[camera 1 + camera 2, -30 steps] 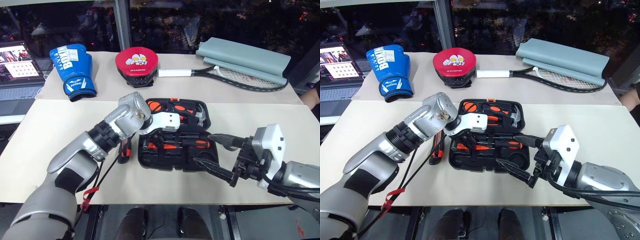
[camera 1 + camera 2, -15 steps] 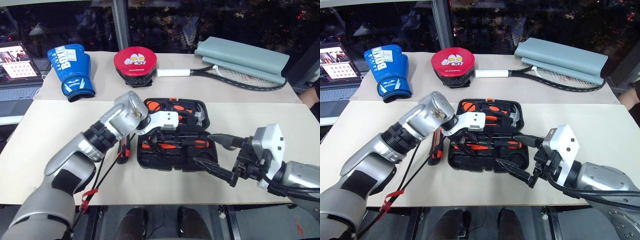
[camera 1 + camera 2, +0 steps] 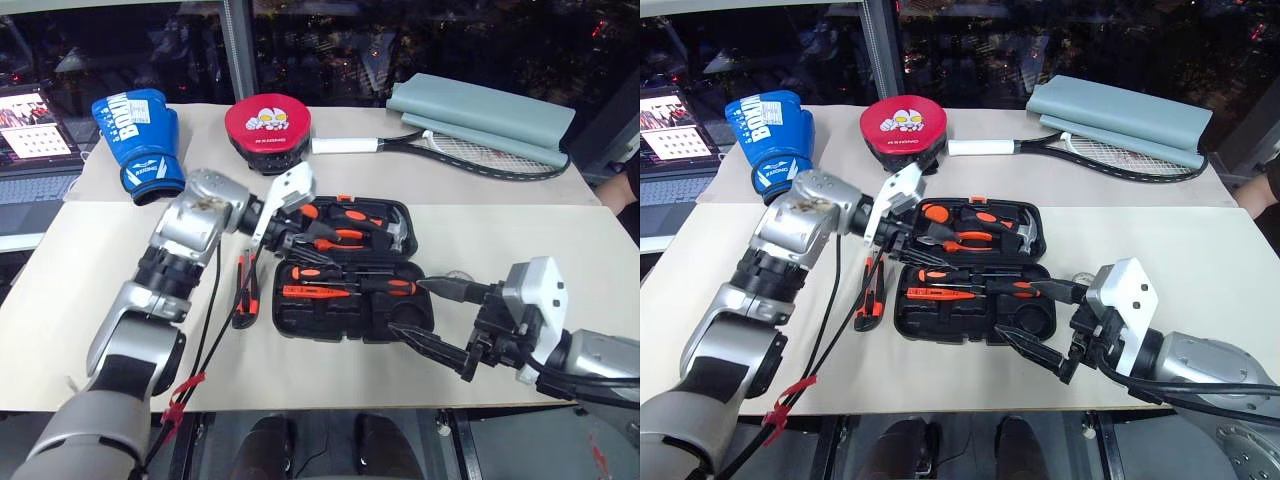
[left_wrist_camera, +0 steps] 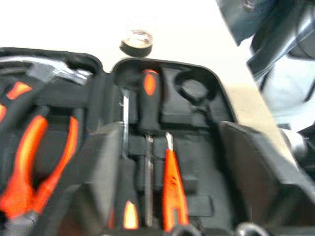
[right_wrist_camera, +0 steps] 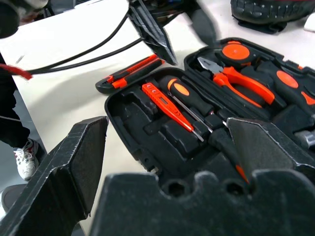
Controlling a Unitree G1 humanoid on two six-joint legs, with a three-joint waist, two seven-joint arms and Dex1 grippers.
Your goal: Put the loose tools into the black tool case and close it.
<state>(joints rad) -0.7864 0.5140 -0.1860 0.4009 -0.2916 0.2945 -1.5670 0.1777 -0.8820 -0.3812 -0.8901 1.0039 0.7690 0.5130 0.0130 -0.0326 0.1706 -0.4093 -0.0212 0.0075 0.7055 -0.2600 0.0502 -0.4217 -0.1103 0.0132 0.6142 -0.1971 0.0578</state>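
Tool case (image 3: 350, 290) open mid-table, utility knife (image 3: 246, 292) just left of case. Left gripper (image 3: 290, 238) nearly shut, empty, over case's left edge. Right wrist: right gripper (image 5: 162, 162) wide open, empty, near case; tester screwdriver (image 5: 170, 108) seated in case. Left wrist: tape roll (image 4: 137, 43) just beside case.

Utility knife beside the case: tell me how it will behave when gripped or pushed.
The utility knife lies flat on the table, left of the black tool case. Its long, flat-sided body would probably slide or pivot when pushed, not roll. It looks rigid, so likely stiff when lifted. Lying low, it may be awkward to grip.
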